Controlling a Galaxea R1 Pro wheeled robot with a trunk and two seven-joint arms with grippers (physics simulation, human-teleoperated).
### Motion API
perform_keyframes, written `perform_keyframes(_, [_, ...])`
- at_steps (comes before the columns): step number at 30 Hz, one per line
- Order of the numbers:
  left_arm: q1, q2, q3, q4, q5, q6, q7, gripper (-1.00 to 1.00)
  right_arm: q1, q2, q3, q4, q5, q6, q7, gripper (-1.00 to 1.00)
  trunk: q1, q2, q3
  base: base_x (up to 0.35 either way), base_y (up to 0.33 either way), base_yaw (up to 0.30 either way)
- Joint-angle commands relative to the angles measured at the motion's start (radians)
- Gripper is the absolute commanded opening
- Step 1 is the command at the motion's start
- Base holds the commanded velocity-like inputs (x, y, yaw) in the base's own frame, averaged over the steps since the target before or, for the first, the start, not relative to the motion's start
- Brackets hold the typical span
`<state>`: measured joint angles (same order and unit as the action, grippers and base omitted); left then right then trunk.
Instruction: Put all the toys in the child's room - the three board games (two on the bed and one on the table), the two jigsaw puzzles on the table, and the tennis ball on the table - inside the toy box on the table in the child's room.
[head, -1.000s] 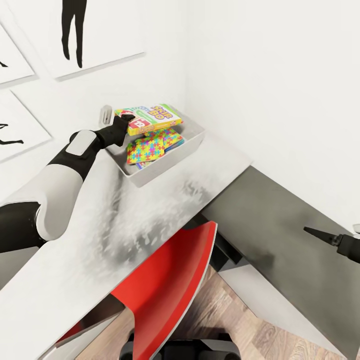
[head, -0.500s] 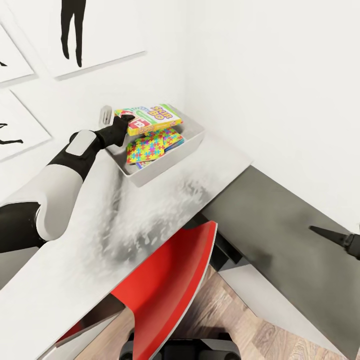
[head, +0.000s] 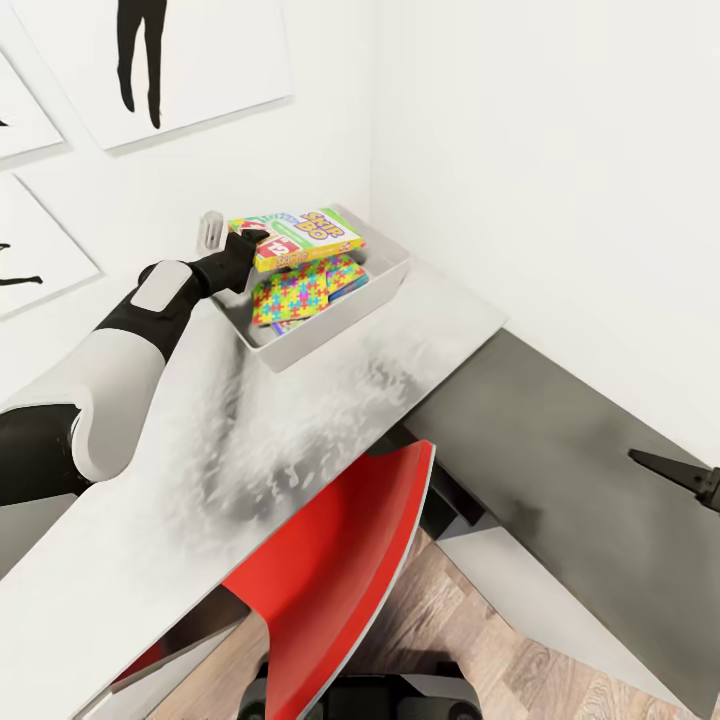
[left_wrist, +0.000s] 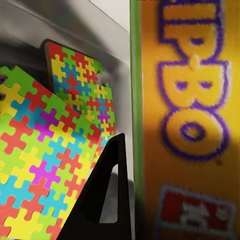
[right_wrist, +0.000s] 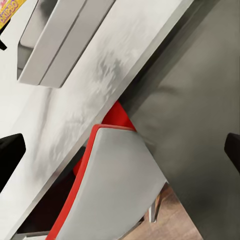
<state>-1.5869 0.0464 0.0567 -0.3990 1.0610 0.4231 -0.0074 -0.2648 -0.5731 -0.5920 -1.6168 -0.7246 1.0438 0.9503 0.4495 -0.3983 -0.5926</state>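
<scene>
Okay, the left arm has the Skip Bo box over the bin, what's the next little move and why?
Probably lower it a little and open the fingers. The left gripper holds the SKIP BO box by its end, roughly level above the toy box, over the jigsaw puzzles already lying inside. It looks to be within the walls, so releasing should drop it flat on the puzzles.

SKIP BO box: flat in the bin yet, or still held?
Still held, not flat. The left gripper grips the SKIP BO box by its end, above the puzzles, over the toy box.
</scene>
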Motion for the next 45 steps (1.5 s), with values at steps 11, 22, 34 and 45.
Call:
perform_keyframes(11, [-0.001, -0.001, 0.006, 0.0, 0.004, 0.006, -0.001, -1.0, -0.001, -0.001, -0.003, 0.0, 0.004, 0.003, 0.012, 1.0, 0.0, -0.002, -0.017, 0.0, 0.0, 0.0])
perform_keyframes(22, [0.002, 0.003, 0.006, 0.0, 0.002, 0.005, -0.002, -1.0, 0.0, -0.001, -0.003, 0.0, 0.004, 0.003, 0.013, 1.0, 0.0, -0.002, -0.032, 0.0, 0.0, 0.0])
perform_keyframes(34, [0.004, 0.009, 0.006, 0.0, 0.003, -0.005, -0.001, -1.0, 0.001, 0.002, -0.003, 0.0, 0.004, 0.003, 0.013, 1.0, 0.0, -0.002, -0.036, 0.0, 0.0, 0.0])
perform_keyframes(45, [0.004, 0.014, 0.006, 0.0, 0.002, -0.007, -0.001, -1.0, 0.001, 0.001, -0.003, 0.0, 0.004, 0.003, 0.013, 1.0, 0.0, -0.002, -0.037, 0.0, 0.0, 0.0])
